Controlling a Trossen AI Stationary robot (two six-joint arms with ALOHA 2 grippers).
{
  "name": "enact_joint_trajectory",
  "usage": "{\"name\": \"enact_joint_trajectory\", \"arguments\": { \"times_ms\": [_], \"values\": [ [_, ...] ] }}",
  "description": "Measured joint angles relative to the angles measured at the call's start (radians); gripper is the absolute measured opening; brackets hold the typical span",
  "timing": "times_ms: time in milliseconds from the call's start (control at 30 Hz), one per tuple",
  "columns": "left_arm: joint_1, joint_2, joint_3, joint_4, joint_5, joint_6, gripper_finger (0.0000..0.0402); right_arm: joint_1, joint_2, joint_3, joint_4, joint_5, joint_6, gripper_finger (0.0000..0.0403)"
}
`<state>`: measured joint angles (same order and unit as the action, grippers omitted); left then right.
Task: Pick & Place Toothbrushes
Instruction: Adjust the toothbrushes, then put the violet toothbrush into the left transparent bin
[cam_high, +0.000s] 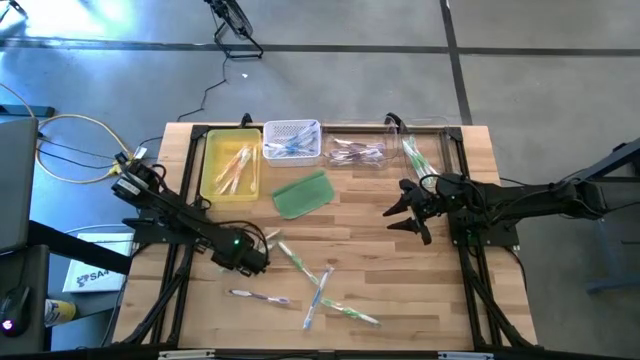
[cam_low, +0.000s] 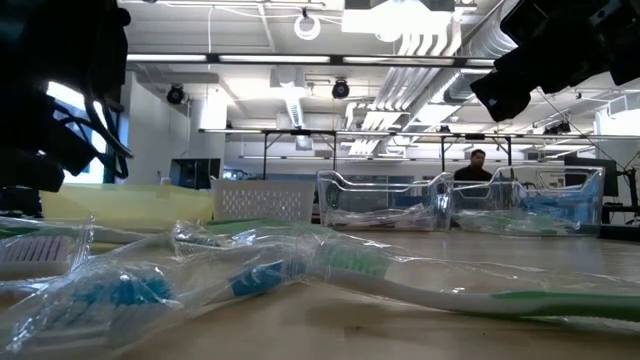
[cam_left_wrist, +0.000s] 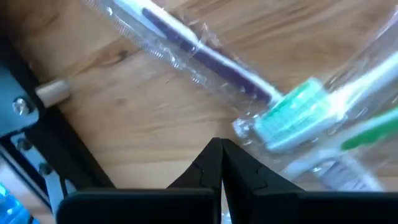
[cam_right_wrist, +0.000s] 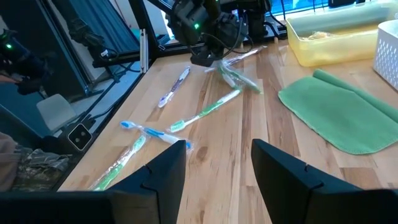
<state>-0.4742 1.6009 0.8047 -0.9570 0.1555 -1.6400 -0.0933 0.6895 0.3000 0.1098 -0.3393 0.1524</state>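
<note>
Table (cam_high: 400, 260): pale wooden slats with black rails down its left and right sides; both arms reach in over it.
Left arm: comes in from the left edge, slanting toward the near middle of the table.
Right arm: comes in from the right edge, well apart from the left one.
Green pad (cam_high: 302, 194): flat, tilted, at mid-table just near of the far bins.
Yellow bin (cam_high: 231, 165): far left of the row, with a few pale toothbrushes inside.
White basket (cam_high: 292, 139): just right of the yellow bin, blue-handled brushes inside.
Clear trays (cam_high: 357, 150): right of the basket along the far edge, purple brushes in one, a green one in the next.
Left gripper (cam_high: 262, 243): fingers (cam_left_wrist: 211, 163) shut on the clear wrapper of a toothbrush, tip low beside the far end of the loose pile.
Right gripper (cam_high: 402, 212): fingers part open and empty, hovering right of the green pad.
Loose toothbrushes (cam_high: 318, 290): scattered on the near middle of the table, several in clear wrappers, green, blue and white handles crossing each other.
Purple toothbrush (cam_high: 258, 296): wrapped, lying alone on the near left, apart from the pile.
</note>
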Motion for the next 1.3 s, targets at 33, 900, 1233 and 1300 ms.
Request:
{"name": "enact_joint_trajectory", "arguments": {
  "times_ms": [33,900,1233,1300],
  "values": [
    [0.0,0.0,0.0,0.01,-0.012,0.011,0.0,0.0,0.0,0.0,-0.001,0.0,0.0,0.0175],
    [0.004,0.005,0.087,0.259,-0.655,0.206,0.0,0.0,0.0,0.0,-0.001,0.0,0.0,0.0175],
    [0.004,0.004,0.087,0.208,-0.713,0.189,0.0,0.0,0.0,0.0,-0.001,0.0,0.0,0.0175],
    [0.004,0.003,0.087,0.178,-0.717,0.181,0.0,0.0,0.0,0.0,-0.001,0.0,0.0,0.0175]
  ]
}}
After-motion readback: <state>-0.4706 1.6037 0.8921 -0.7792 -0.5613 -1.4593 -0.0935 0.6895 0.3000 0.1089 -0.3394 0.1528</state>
